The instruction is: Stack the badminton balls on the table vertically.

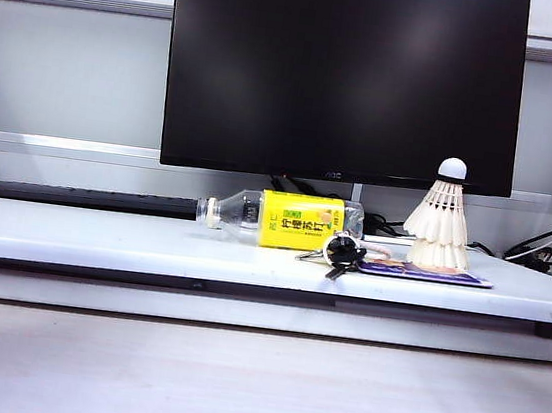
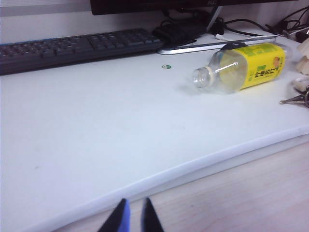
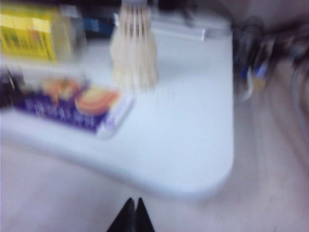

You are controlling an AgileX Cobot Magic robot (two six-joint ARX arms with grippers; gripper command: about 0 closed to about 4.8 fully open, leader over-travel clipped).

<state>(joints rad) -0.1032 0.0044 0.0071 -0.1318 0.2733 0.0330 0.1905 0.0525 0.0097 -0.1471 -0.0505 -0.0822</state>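
Exterior: we see the shuttlecocks [image 1: 440, 224] nested upright at the tabletop's [image 1: 101, 235] right end; a bump would topple them.

Left wrist: our left gripper [image 2: 132, 217], slightly parted, empty, hangs off the front edge.

Right wrist: our right gripper [image 3: 131, 216] is closed, empty, well short of the stack.

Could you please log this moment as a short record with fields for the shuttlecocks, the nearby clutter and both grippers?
shuttlecocks: two, nested upright, cork tips up, on the table, right side
bottle: clear, yellow label, lying on its side
keys: beside the bottle
card: flat, in front of the stack
left gripper: slightly parted, empty, off the table's front edge
right gripper: shut, empty, short of the table's corner
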